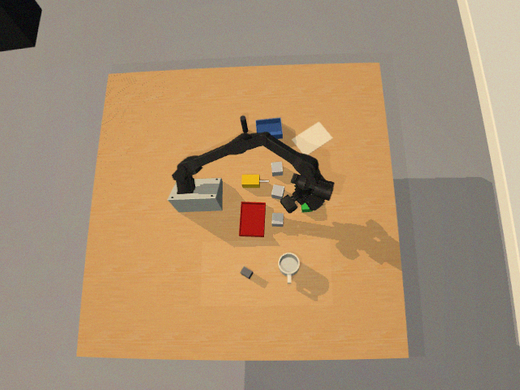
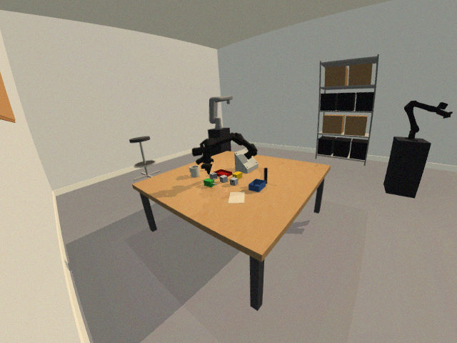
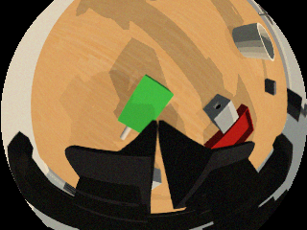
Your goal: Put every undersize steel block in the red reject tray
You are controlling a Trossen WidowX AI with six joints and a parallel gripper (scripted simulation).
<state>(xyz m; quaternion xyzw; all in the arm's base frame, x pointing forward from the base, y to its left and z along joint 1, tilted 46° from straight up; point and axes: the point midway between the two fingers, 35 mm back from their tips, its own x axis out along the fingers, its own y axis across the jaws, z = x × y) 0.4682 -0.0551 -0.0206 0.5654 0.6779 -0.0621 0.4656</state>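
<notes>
The black parallel-jaw gripper [image 1: 299, 206] [image 2: 208, 171] [image 3: 156, 125] is clenched on nothing, above the wooden table [image 1: 159, 293] [image 2: 235, 225] [image 3: 72, 62]. The green block-shaped gauge with its metal pin [image 1: 305, 207] [image 2: 208, 182] [image 3: 145, 103] lies on the tabletop near three grey steel blocks, seemingly clear of the fingertips; the red rectangular tray [image 1: 252, 219] [image 2: 223, 172] [image 3: 235, 131] is left of the blocks in the top view.
</notes>
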